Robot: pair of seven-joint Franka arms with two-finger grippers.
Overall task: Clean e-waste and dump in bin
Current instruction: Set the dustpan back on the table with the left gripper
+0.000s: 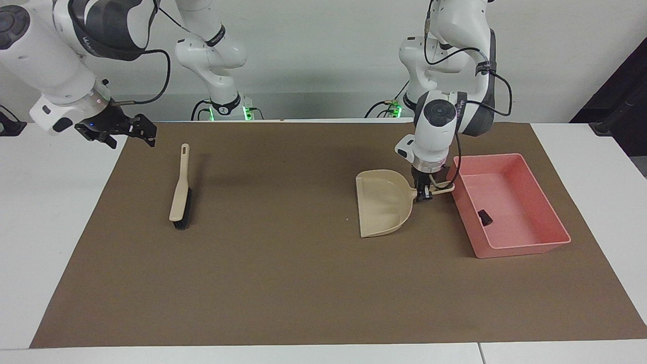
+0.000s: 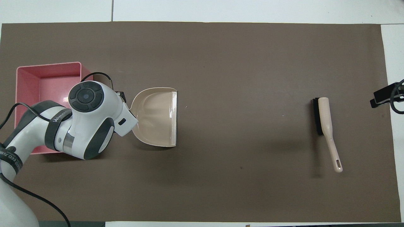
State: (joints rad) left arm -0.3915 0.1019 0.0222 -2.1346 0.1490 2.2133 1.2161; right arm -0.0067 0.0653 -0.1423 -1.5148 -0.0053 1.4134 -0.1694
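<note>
My left gripper is shut on the handle of the beige dustpan, which sits low at the mat beside the pink bin. The pan's mouth faces the right arm's end of the table. The dustpan looks empty. One dark piece of e-waste lies in the bin. The white piece does not show. In the overhead view my left arm covers much of the bin. My right gripper is open and empty, above the mat's edge near the brush handle.
A beige brush with black bristles lies on the brown mat toward the right arm's end; it also shows in the overhead view. A tiny pale speck lies on the mat beside the dustpan's mouth.
</note>
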